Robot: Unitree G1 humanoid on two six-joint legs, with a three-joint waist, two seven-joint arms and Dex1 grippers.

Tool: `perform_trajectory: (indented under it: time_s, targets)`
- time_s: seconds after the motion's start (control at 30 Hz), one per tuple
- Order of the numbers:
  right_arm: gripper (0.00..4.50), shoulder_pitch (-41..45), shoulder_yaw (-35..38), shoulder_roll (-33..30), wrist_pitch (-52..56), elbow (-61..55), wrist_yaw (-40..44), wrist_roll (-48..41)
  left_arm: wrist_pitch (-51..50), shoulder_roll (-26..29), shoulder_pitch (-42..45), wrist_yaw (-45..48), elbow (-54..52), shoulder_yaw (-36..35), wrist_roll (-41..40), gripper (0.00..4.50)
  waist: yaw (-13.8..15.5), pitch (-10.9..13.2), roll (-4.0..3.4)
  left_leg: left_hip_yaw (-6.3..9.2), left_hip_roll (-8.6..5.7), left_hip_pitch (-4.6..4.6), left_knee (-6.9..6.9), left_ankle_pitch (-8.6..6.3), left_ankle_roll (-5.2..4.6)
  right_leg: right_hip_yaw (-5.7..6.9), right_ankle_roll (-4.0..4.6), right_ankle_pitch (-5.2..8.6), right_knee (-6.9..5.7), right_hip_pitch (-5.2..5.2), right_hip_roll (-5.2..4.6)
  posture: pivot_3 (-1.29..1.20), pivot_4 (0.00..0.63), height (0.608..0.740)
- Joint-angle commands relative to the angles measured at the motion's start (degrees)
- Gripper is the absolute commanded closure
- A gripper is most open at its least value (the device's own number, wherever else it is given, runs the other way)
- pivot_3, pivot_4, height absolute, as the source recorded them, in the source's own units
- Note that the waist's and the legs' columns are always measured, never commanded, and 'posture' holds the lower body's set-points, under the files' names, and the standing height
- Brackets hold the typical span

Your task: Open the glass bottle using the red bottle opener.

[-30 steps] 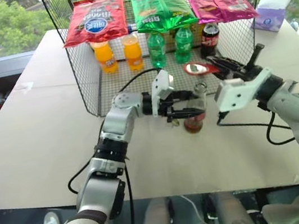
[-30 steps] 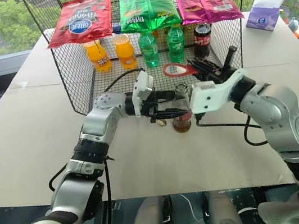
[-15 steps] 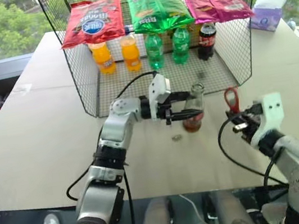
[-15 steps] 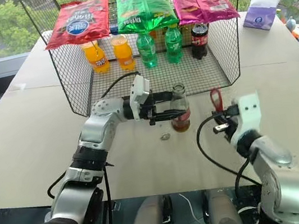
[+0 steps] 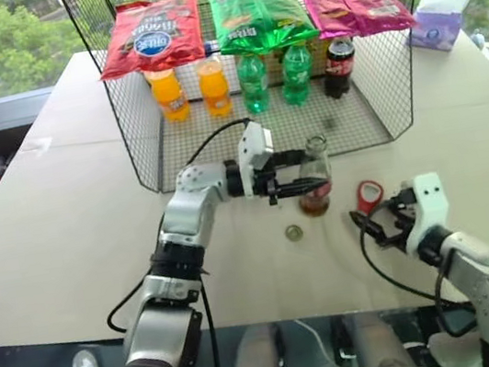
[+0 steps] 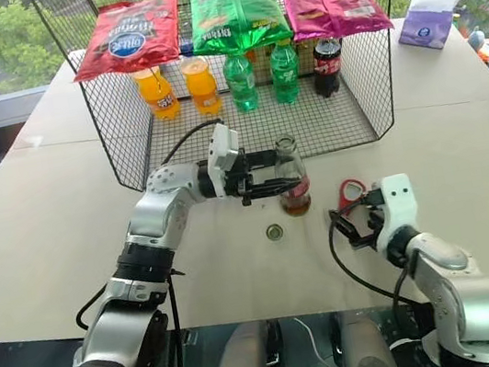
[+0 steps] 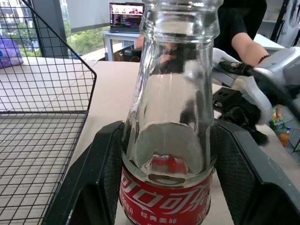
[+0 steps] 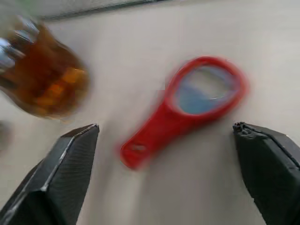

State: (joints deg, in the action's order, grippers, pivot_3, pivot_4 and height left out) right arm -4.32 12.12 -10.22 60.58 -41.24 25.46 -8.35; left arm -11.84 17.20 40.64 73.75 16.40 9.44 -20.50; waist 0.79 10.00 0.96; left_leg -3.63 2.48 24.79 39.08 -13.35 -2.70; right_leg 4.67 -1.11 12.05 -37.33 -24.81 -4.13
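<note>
**Two grippers, one holding the bottle, one empty beside the opener**

Two black fingers of the left gripper [image 5: 303, 182] clamp the small clear glass bottle [image 5: 315, 178] with its narrow neck, dark brown drink and red label. The bottle stands upright on the pale tabletop [image 5: 64, 221], just in front of the open side of the black wire mesh basket [image 5: 147, 129]. In the left wrist view the fingers [image 7: 101, 173] press against both sides of the bottle at the top of the label, and its mouth carries no cap. A small round metal cap [image 5: 294, 231] lies on the table at about seven o'clock from the bottle, near it but apart.

The small flat red bottle opener [image 5: 369, 195], with its ring-shaped head and short tapering handle, lies flat on the table at about four o'clock from the bottle, near it and not touching. The right gripper [image 5: 374, 223] sits low just in front and to the right of the opener with its fingers spread wide and nothing between them; in the right wrist view the opener [image 8: 185, 107] lies loose on the table between the two parted fingers [image 8: 61, 178], touching neither.

Inside the basket, at twelve o'clock from the bottle, stand two orange drink bottles [image 5: 172, 93], two green plastic bottles [image 5: 256, 80] and a black-capped cola bottle [image 5: 339, 66], with three snack bags [image 5: 260, 15] in red, green and pink lying across the top. A purple tissue pack [image 5: 439, 15] rests at about two o'clock.
</note>
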Motion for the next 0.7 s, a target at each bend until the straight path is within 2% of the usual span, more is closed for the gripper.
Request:
perform_trajectory:
  time_s: [0.03,0.1,0.13,0.3,0.47,0.6,0.7]
  targets:
    - [0.00,-1.2,-3.3,-7.9,-7.5,-2.0,0.2,3.1,0.0,0.3,0.3,-0.1,-2.0,-1.0,-1.0,0.88,-0.1,0.0,0.00,-0.02,-0.02,0.00,-0.03,0.00,0.00,-0.01,0.00,0.00,0.01,-0.01,0.01,0.00,0.150,0.740]
    - [0.00,-1.9,-5.3,-12.6,-11.8,-2.4,1.3,4.4,-0.6,0.4,0.3,-0.6,-2.6,-1.4,-1.5,0.12,-0.2,0.0,0.00,-0.04,-0.07,-0.03,-0.09,0.00,0.00,-0.02,0.00,0.01,0.04,-0.02,0.07,0.00,0.150,0.740]
    - [0.00,-1.9,-5.7,-13.9,-13.5,-2.9,2.0,4.0,-0.9,0.6,0.3,-0.6,-2.9,-1.5,-1.7,0.04,-0.2,0.0,0.00,-0.03,-0.10,-0.04,-0.13,0.00,0.00,0.00,0.00,0.01,0.04,-0.03,0.10,0.00,0.150,0.740]
    - [0.00,-2.2,-4.1,-16.8,-19.8,-4.8,3.8,1.7,-5.0,3.0,-1.4,-0.2,-7.4,-3.7,-5.1,0.04,-0.1,0.0,0.02,0.00,-0.06,-0.03,-0.19,0.00,0.00,0.00,0.00,0.01,0.07,-0.07,0.16,0.00,0.150,0.740]
    - [0.00,-6.3,-0.6,-18.8,-26.4,-4.3,5.6,0.4,-13.5,7.6,-5.2,-1.4,-14.9,-8.0,-11.4,0.04,0.0,0.0,0.02,-0.02,0.10,-0.01,-0.27,0.00,0.01,-0.01,-0.02,0.01,0.24,-0.04,0.14,0.00,0.150,0.740]
    - [0.00,-11.3,6.5,-18.9,-33.1,-0.7,6.9,-1.5,-11.6,11.0,-14.3,-7.7,-20.4,-13.8,-10.6,0.04,0.0,0.0,0.01,-0.05,0.08,-0.03,-0.32,-0.01,0.01,-0.03,-0.02,0.01,0.38,0.02,0.10,0.00,0.150,0.740]
    - [0.00,-14.9,8.7,-19.4,-39.5,2.9,7.8,-0.6,-11.9,12.8,-21.4,-9.2,-23.7,-16.3,-11.5,0.04,0.0,0.0,0.02,-0.09,0.10,-0.07,-0.43,0.00,0.01,-0.06,-0.02,0.01,0.43,0.02,0.10,0.00,0.150,0.740]
